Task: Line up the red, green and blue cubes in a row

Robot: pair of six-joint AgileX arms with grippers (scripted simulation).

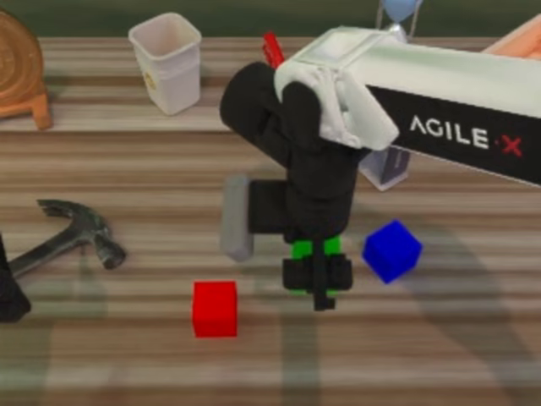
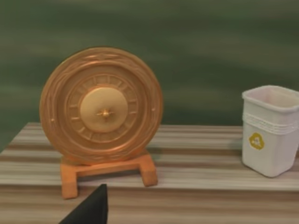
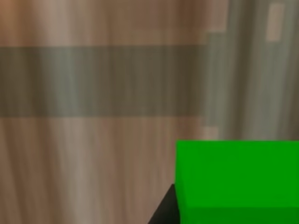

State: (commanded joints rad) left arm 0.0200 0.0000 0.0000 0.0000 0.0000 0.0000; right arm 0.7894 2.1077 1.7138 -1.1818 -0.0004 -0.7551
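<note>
The red cube rests on the table near the front, left of centre. Farther right and slightly back is the blue cube, turned at an angle. Between them the green cube is mostly hidden under my right gripper, which is shut on it; one dark fingertip presses against the cube's side. My left gripper is parked at the table's left edge, open, with a single dark finger visible in its wrist view.
A hammer lies at the left. A white bin and a wooden disc on a stand stand at the back left. A thin red object sits behind the right arm.
</note>
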